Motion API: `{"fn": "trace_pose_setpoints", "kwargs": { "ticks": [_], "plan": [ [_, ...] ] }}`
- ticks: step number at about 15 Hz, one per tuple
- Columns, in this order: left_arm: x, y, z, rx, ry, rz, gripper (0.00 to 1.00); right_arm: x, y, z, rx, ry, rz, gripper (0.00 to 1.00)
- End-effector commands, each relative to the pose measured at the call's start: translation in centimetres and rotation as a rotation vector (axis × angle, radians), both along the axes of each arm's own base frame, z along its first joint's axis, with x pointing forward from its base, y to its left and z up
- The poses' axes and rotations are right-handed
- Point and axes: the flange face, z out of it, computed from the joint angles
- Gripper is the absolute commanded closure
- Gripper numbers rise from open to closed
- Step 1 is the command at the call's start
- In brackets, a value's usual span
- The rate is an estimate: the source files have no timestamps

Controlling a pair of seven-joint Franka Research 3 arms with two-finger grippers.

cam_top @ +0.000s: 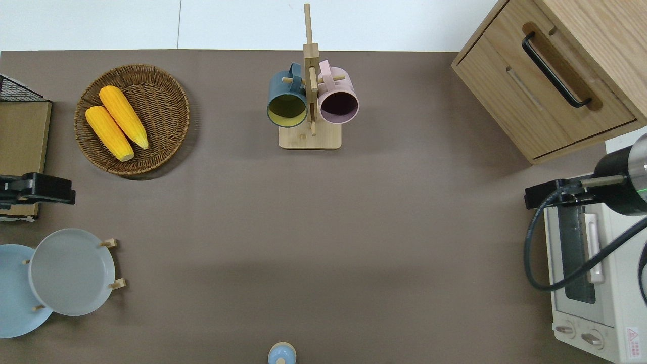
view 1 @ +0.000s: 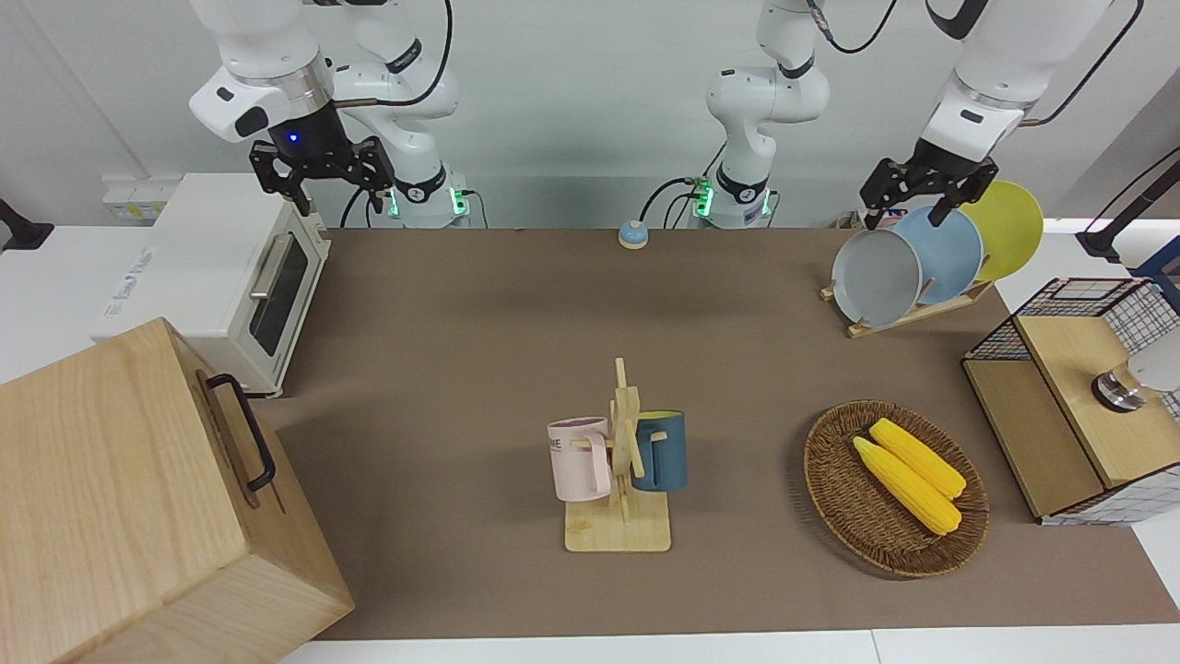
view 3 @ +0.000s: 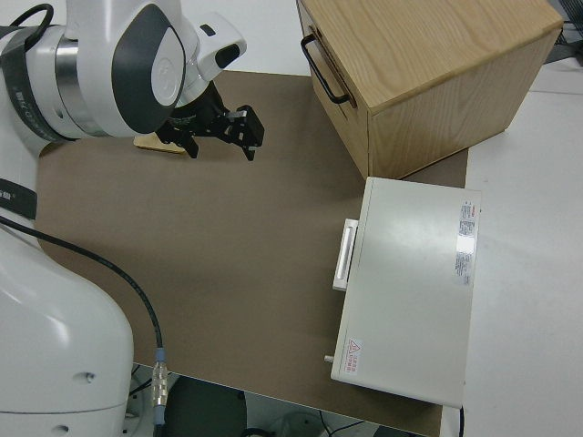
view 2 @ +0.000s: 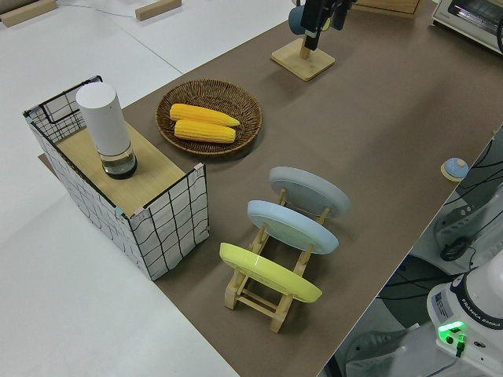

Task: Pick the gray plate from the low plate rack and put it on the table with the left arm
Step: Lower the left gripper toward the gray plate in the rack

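- Three plates stand in the low plate rack [view 2: 271,287] at the left arm's end of the table [view 1: 479,304]: gray plate [view 1: 876,277], light blue plate [view 1: 948,254], yellow plate [view 1: 1009,226].
- gray plate sits in the end slot toward the table's middle, leaning on its pegs, nothing touching it.
- left gripper [view 1: 920,189] hangs in the air near the rack, fingers spread apart, holding nothing; overhead view shows it farther from the robots than the plates.
- Step: approach, no grasp yet.
- Next, likely: bring the open fingers onto the gray plate's upper rim, clear of the light blue plate just beside it, close, lift out of the pegs.
- right gripper [view 1: 318,171] parked, open, empty.
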Motion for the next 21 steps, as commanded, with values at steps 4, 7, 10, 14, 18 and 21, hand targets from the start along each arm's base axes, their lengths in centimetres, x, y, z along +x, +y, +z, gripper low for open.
{"fn": "trace_pose_setpoints", "kwargs": {
  "ticks": [4, 7, 10, 14, 18, 21],
  "plan": [
    [-4.1, 9.9, -1.5, 0.024, -0.008, -0.004, 0.01, -0.2, -0.1, 0.3, 0.017, 0.007, -0.014, 0.013],
    [-5.6, 10.8, -4.2, 0.007, -0.022, 0.002, 0.01, -0.2, -0.1, 0.3, 0.017, 0.007, -0.014, 0.013],
    [-7.0, 11.5, -7.8, -0.011, -0.034, 0.016, 0.01, -0.2, -0.1, 0.3, 0.017, 0.007, -0.014, 0.011],
    [-7.7, 12.3, -11.7, -0.026, -0.004, 0.046, 0.01, -0.2, -0.1, 0.3, 0.017, 0.007, -0.014, 0.013],
    [-8.8, 14.1, -15.3, -0.045, 0.021, 0.085, 0.01, -0.2, -0.1, 0.3, 0.017, 0.007, -0.014, 0.011],
    [-9.5, 14.9, -17.3, -0.056, 0.036, 0.105, 0.01, -0.2, -0.1, 0.3, 0.017, 0.007, -0.014, 0.011]
  ]
}}
